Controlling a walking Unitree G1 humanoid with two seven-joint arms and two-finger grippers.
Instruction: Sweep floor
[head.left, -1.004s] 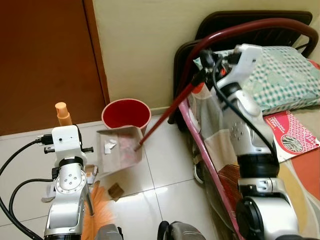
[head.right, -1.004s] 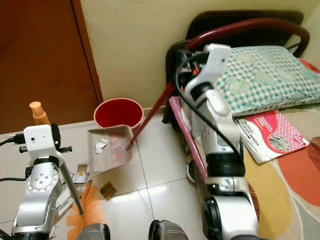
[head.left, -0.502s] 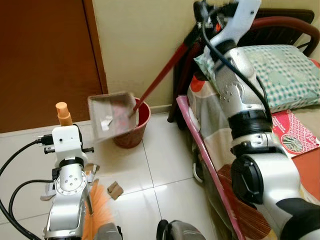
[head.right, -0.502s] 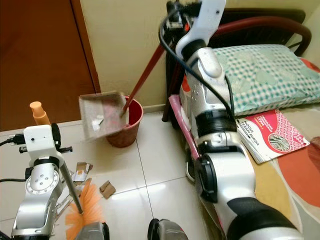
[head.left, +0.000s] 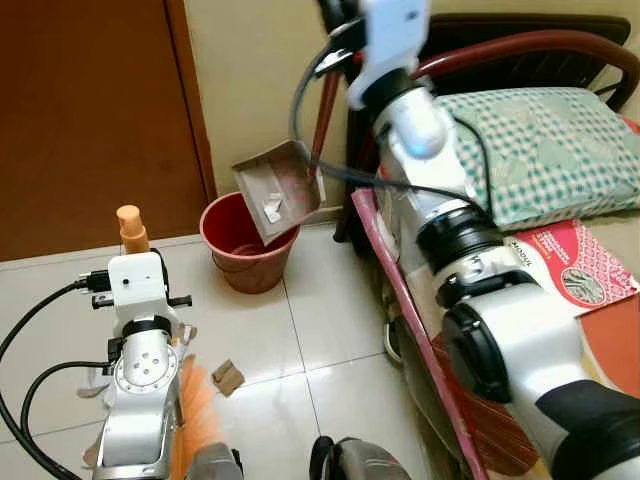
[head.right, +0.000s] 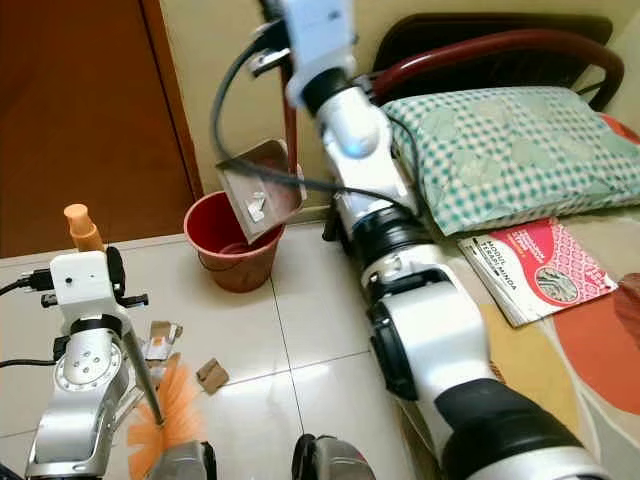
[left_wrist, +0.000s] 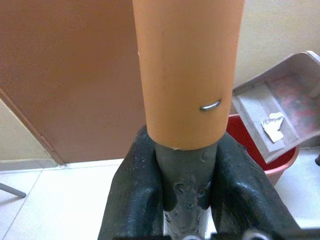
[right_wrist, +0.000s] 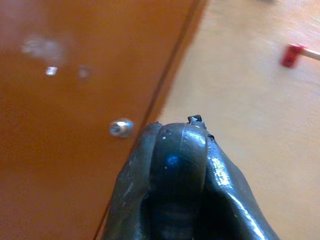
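Note:
A grey dustpan (head.left: 280, 190) hangs tilted over the red bucket (head.left: 243, 243), with a white paper scrap (head.left: 272, 208) still lying in it. Its dark red handle (head.left: 323, 110) runs up to my right gripper (right_wrist: 177, 132), which is shut on it high by the wall. My left gripper (left_wrist: 185, 167) is shut on the broom's grey shaft just below its orange end cap (head.left: 128, 226). The orange bristles (head.left: 196, 420) rest on the tiles at the lower left. A cardboard piece (head.left: 228, 376) and paper scraps (head.right: 160, 335) lie on the floor near the bristles.
A brown door (head.left: 90, 110) stands at the back left. On the right is a bed with a pink frame edge (head.left: 400, 300), a checked pillow (head.left: 540, 150) and a red magazine (head.left: 575, 275). A dark headboard is behind it.
My right arm has raised the dustpan a little higher, swung it over the red bucket and tipped it steeply. The left arm and broom have stayed in place.

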